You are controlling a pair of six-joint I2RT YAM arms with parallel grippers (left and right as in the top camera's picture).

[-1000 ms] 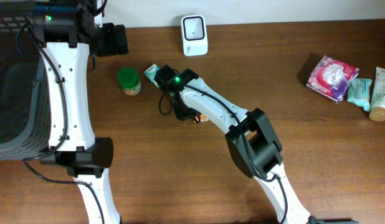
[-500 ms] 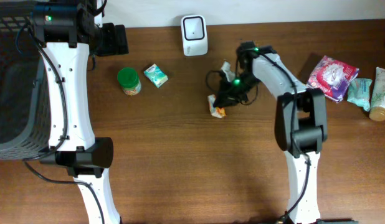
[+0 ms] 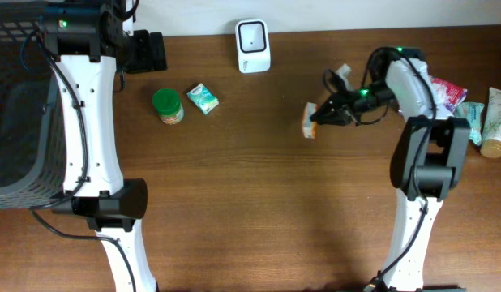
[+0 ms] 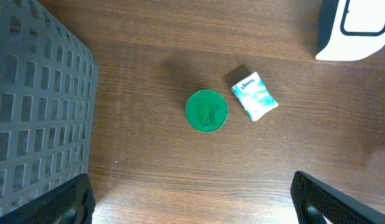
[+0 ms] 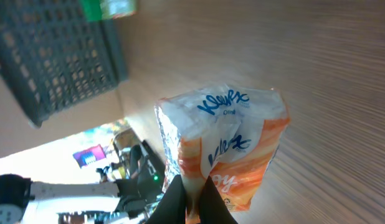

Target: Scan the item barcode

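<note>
A wooden bench (image 3: 234, 203) is carrying a white scanner (image 3: 253, 46) at its far edge. The right fingers (image 5: 174, 204) are pinching shut on an orange Kleenex pack (image 5: 223, 149), holding it over the bench to the scanner's right, probably to present its barcode. The left fingers (image 4: 317, 196) are hanging wide apart and empty above a green-lidded jar (image 4: 206, 111).

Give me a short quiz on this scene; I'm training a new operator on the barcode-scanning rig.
1. True or false: the right gripper is shut on the orange tissue pack.
2. Which lies closest to the green-lidded jar? A the basket; B the green tissue pack; C the pink packet.
3. Fill in: the brand name on the orange tissue pack reads ___.
Key: 1 true; 2 B; 3 Kleenex.
</note>
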